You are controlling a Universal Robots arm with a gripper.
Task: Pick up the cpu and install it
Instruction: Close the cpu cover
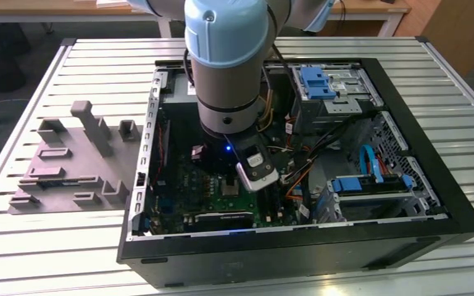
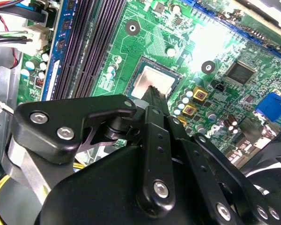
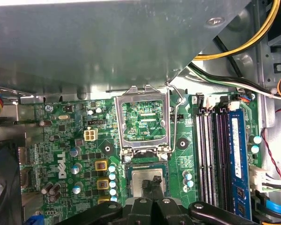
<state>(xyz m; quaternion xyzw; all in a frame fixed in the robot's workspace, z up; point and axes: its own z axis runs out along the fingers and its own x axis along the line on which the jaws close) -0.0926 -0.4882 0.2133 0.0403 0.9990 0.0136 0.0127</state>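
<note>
Hanging inside the open computer case [image 1: 434,203] in the exterior view, the arm reaches the motherboard. In both wrist views the end effector [image 2: 155,91] is closed and empty above the cpu [image 3: 147,180] in its socket; misalignment could bend contacts.

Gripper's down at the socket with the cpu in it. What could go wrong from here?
The cpu may sit tilted in the socket under the gripper; whether it lies flush can't be told. The load plate stands open beside the gripper, so a sideways move could catch it. The memory slots and cables nearby crowd the arm.
</note>
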